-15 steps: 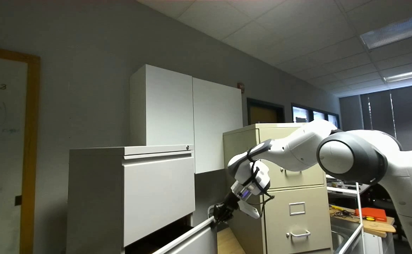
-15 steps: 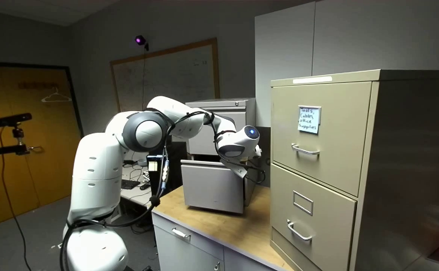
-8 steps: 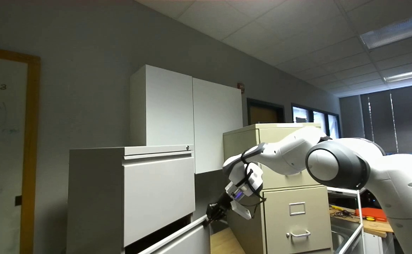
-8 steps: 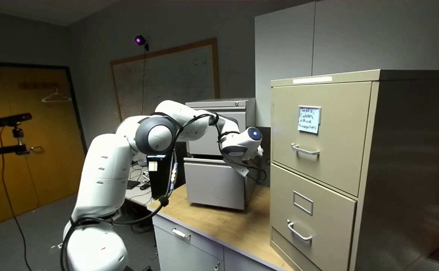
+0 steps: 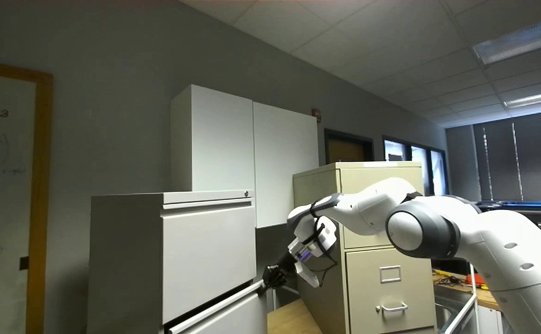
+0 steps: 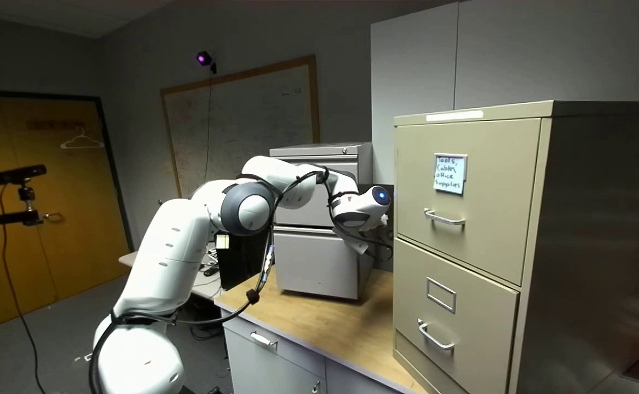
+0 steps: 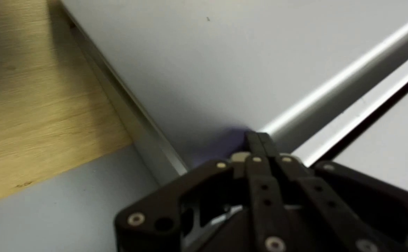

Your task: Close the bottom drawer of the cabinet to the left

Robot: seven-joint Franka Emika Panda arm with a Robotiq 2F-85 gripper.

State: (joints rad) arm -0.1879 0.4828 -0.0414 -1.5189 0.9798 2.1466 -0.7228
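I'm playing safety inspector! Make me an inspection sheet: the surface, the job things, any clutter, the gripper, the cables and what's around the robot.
Surface: wooden countertop; the grey cabinet stands on it, next to the beige filing cabinet.
Job's things: bottom drawer nearly shut, not fully; in an exterior view a dark gap shows above its front.
Clutter: red object and tangled wires on a background worktop.
Gripper: jaws together, nothing seen between them; tips at the bottom drawer's upper edge, apparently touching.
Cables: black cable bundle looping below the arm.
Surroundings: whiteboard, white wall cupboards, yellow-brown door.
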